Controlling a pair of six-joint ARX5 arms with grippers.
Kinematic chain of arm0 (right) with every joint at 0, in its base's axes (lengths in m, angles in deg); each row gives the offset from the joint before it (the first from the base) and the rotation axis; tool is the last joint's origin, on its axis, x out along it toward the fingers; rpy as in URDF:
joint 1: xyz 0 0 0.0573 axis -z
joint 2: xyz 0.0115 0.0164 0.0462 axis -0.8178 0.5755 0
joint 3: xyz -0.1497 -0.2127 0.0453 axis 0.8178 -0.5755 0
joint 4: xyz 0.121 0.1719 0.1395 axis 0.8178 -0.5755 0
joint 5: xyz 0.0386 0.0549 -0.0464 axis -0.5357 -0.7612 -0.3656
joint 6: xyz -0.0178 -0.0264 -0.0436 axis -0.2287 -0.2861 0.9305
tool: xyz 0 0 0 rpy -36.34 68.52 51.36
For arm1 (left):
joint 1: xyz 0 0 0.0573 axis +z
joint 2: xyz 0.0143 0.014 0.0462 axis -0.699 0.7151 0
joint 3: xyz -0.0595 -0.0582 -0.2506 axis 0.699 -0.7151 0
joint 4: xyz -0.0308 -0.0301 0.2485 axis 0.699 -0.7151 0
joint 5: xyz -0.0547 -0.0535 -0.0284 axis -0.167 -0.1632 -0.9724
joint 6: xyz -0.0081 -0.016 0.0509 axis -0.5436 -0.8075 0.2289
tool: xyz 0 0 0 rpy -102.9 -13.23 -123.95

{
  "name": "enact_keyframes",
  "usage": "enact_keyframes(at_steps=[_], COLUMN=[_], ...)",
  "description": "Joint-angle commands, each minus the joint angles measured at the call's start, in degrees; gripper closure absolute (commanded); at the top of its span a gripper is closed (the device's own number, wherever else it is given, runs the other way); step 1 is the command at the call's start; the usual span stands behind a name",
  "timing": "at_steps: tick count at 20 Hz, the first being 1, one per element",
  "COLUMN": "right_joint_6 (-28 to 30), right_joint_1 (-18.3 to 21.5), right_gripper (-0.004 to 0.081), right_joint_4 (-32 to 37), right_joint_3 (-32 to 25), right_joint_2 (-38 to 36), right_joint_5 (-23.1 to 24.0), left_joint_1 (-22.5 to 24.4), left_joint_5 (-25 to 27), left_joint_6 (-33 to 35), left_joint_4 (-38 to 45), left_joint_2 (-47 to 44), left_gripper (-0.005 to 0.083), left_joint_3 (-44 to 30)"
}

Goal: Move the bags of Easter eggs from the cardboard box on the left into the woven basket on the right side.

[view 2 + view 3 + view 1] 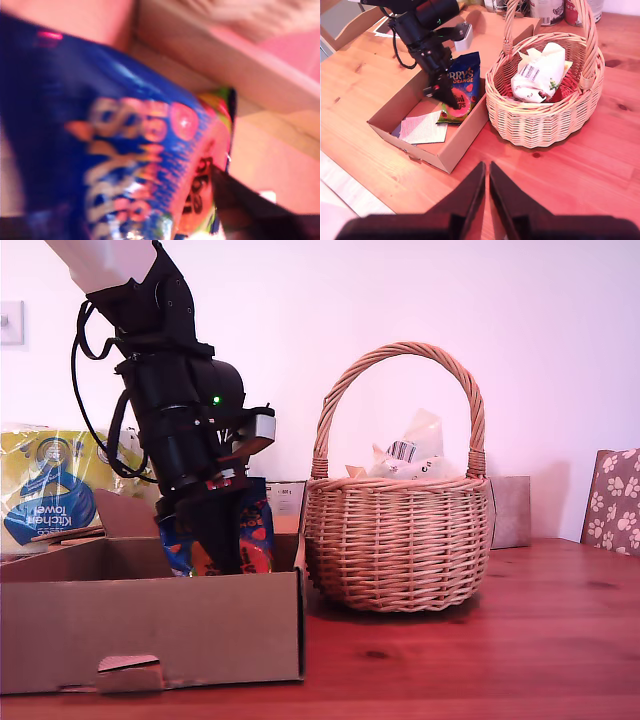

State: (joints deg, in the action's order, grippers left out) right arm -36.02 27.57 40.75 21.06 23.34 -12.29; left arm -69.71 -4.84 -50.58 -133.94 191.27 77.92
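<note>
The dark blue Terry's bag of Easter eggs (256, 532) (125, 150) (466, 80) stands upright in the cardboard box (150, 630) (427, 150), at the end nearest the woven basket. My first gripper (218, 540) (446, 96) reaches down into the box and is shut on that bag. One dark finger (240, 210) shows against the bag's edge. The crinkly whitish bag (410, 455) (540, 72) with a barcode lies inside the woven basket (395, 540) (545, 125). My second gripper (486, 170) hovers high over the bare table in front of box and basket, shut with nothing in it.
A yellow-and-blue kitchen towel pack (50, 490) stands behind the box at the exterior view's left. A small grey-brown box (510, 510) sits behind the basket, and a paw-print chair (612, 495) is at the exterior view's right. A paper sheet (422, 129) lies in the box. Tins (547, 10) stand beyond the basket.
</note>
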Motion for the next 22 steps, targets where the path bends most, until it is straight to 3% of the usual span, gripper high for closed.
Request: enact_keyframes(at_steps=[1,3,7,15,19,22], right_joint_6=[0.26,0.26,0.24,0.46,1.27,1.29], right_joint_1=[0.2,0.2,0.2,0.2,0.2,0.2], right_gripper=[0.0782,0.0782,0.0782,0.0782,0.0782,0.0782], right_joint_4=[0.55,0.57,0.13,0.04,-0.35,-0.77], right_joint_3=[0.02,0.02,0.02,0.02,0.02,0.02], right_joint_2=[-0.04,-0.02,-0.02,-0.02,-0.02,-0.04], right_joint_5=[0.07,0.07,0.07,0.94,2.93,5.2], left_joint_1=[-0.26,-0.26,-0.02,0.11,-1.01,-4.09], left_joint_5=[-0.44,-0.46,-0.7,-1.73,-9.64,-9.01], left_joint_6=[-0.31,-0.31,0.76,-1.6,-11.8,-16.94], left_joint_4=[0.7,0.44,-0.87,-3.74,2.78,8.61], left_joint_2=[0.7,0.68,-0.7,-15.8,-22.34,-23.02], left_gripper=[0.063,0.068,0.0685,0.07,0.0697,0.0668], left_joint_3=[-0.92,-0.9,-0.83,-0.83,-0.83,-0.85])
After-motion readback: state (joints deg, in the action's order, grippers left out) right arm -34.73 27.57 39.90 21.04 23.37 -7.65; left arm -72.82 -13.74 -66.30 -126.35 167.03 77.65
